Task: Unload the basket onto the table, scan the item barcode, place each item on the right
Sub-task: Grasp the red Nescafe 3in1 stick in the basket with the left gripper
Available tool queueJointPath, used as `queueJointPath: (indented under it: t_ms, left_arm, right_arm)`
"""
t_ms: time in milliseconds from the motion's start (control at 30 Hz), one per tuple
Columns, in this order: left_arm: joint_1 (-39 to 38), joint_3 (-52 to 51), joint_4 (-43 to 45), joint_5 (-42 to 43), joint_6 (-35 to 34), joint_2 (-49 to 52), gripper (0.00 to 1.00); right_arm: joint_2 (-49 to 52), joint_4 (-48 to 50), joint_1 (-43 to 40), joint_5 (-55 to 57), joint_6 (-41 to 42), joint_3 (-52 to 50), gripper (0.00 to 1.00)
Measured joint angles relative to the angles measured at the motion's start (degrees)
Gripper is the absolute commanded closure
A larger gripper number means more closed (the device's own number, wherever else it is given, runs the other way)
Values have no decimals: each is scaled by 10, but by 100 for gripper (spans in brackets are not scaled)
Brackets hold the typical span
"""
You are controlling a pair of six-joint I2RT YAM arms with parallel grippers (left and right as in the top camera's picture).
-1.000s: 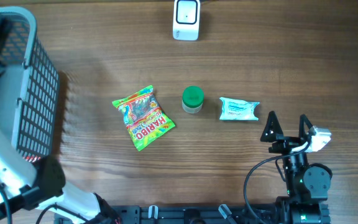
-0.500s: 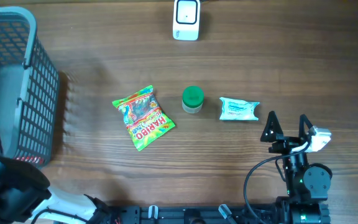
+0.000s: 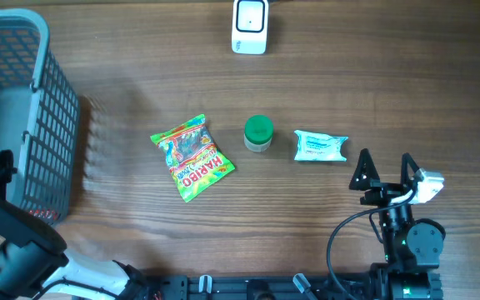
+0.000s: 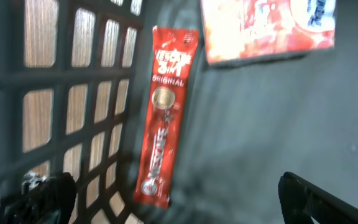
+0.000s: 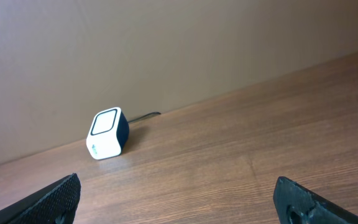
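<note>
Our left arm [image 3: 19, 242] had reached down into the basket [image 3: 57, 125] — left jaws and right jaws both wide, holding nothing — so we judged the Haribo bag [image 3: 192, 157], green-capped jar [image 3: 258, 132] and white packet [image 3: 320, 145], lying mid-way across the surface [image 3: 390, 75] and well apart from the scanner [image 3: 250, 25], still unscanned.

The basket [image 3: 52, 125] closes off the left edge of the table [image 3: 140, 67]. Inside it, the mesh wall [image 4: 73, 93] stands close on the left of the left gripper [image 4: 173, 199], whose fingers are spread wide. A red sachet [image 4: 165, 118] and a red box [image 4: 269, 28] occupy the floor ahead.

Mid-table, the candy bag [image 3: 192, 157], green-capped jar [image 3: 258, 133] and white packet [image 3: 321, 146] form a row with narrow gaps. A broad strip of bare wood separates the row from the scanner [image 3: 250, 27]. The right gripper [image 3: 385, 160], fingers wide apart, sits near the packet.
</note>
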Motion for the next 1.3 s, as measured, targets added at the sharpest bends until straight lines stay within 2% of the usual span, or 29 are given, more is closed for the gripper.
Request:
queueJointPath:
  t_ms: [333,933,967,1000,1100,1200,1300]
  left_arm:
    - [0,-85,118,-25,0,0,0]
    - [0,-200,280,-29,-2,-10,2]
    - [0,-206,289,-29,-2,-12,6]
    - [-1,-212,300,-29,-4,-14,15]
    - [-1,-225,322,-31,-10,-18,63]
    - [-1,-230,332,-40,-10,-19,96]
    - [-1,-230,334,-42,-9,-19,96]
  right_arm:
    - [0,0,0,0,0,0,0]
    - [0,0,0,0,0,0,0]
    - [0,0,0,0,0,0,0]
    - [0,0,0,0,0,0,0]
    - [0,0,0,0,0,0,0]
    - [0,0,0,0,0,0,0]
    - [0,0,0,0,0,0,0]
